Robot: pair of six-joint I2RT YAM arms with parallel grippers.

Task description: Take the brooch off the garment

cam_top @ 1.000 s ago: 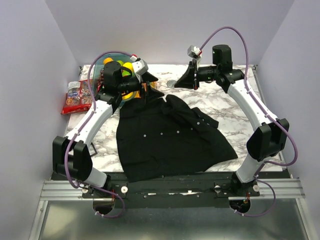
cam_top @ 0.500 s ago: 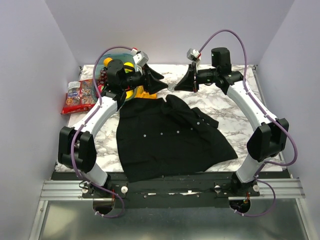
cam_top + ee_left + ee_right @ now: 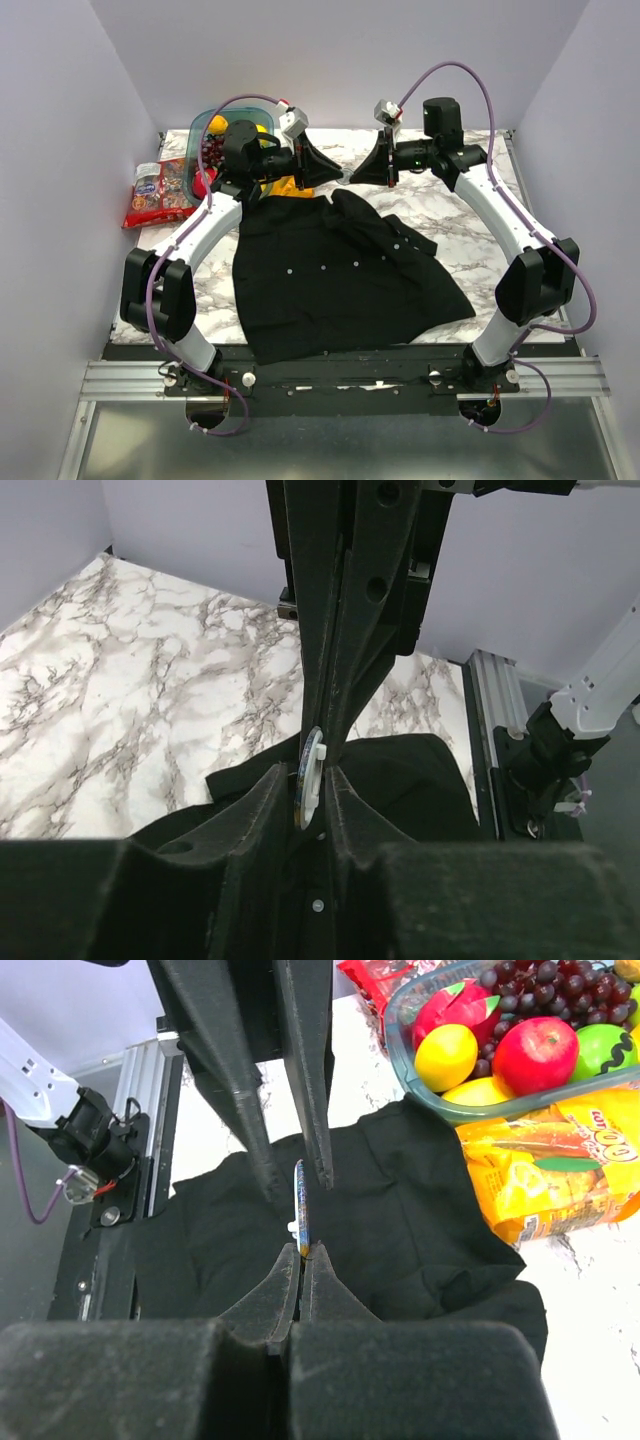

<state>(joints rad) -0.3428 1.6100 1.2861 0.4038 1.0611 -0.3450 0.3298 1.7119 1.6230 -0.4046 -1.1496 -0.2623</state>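
Note:
The brooch [image 3: 301, 1200], a thin round disc seen edge-on with a white clasp on its back, hangs in the air above the garment's collar. My right gripper [image 3: 301, 1252] is shut on its lower rim. My left gripper [image 3: 308, 770] faces it tip to tip, its fingers close on either side of the brooch [image 3: 308, 780]; whether they press on it I cannot tell. The garment [image 3: 330, 270], a black shirt with tiny white buttons, lies spread flat on the marble table. In the top view the brooch shows between the left gripper [image 3: 335, 168] and right gripper [image 3: 355, 172].
A clear container of fruit [image 3: 215, 140] stands at the back left, with a yellow snack bag [image 3: 285, 185] beside it at the shirt's collar. A red packet [image 3: 155, 195] lies at the table's left edge. Bare marble [image 3: 470, 230] lies right of the shirt.
My left gripper has swung right from beside the fruit container to meet the right gripper, and its jaws have narrowed around the brooch. The right arm has stayed put.

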